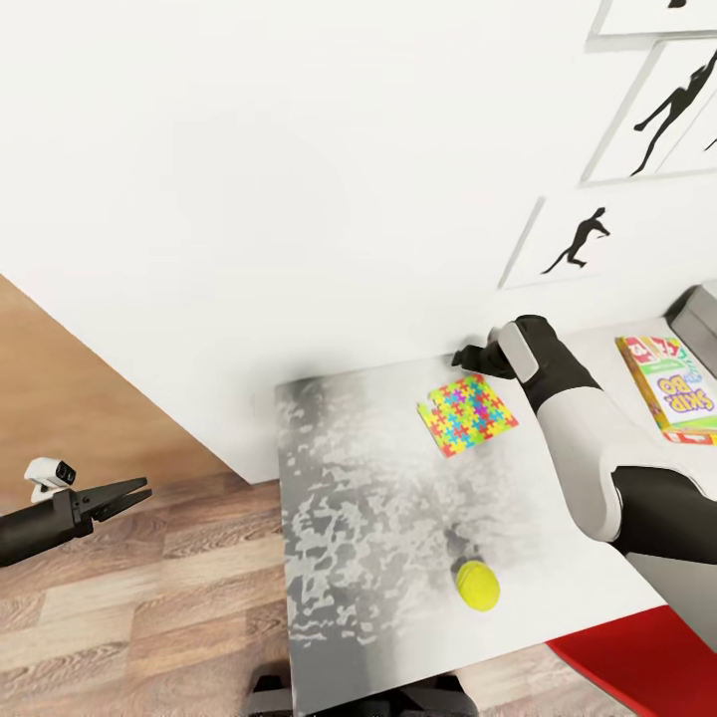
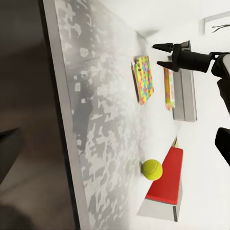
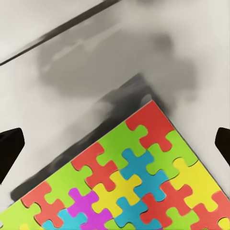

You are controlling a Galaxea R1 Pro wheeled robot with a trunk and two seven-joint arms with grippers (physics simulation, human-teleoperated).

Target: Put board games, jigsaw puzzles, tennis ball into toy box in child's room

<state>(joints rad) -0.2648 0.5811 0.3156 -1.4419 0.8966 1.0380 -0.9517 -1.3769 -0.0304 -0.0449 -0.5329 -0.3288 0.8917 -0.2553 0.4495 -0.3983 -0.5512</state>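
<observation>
1. We bring our right gripper (image 1: pixel 466 358) lower over the jigsaw puzzle (image 1: pixel 467 413), which lies flat on the table (image 1: pixel 368 558) near the wall, and straddle one edge.
2. Its jaws are spread wide and empty, the forearm reaching across the table.
3. Our left gripper (image 1: pixel 134 490) hovers off-table, wide open.

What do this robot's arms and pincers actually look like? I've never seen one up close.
The right arm is built of rounded white shells joined by glossy black sections, like a sleeve with dark cuffs. It ends in a black right pincer with two slim, pointed fingers. The left arm is black where it shows, with a small white camera block on top, and its left pincer is black and pointed too.
</observation>
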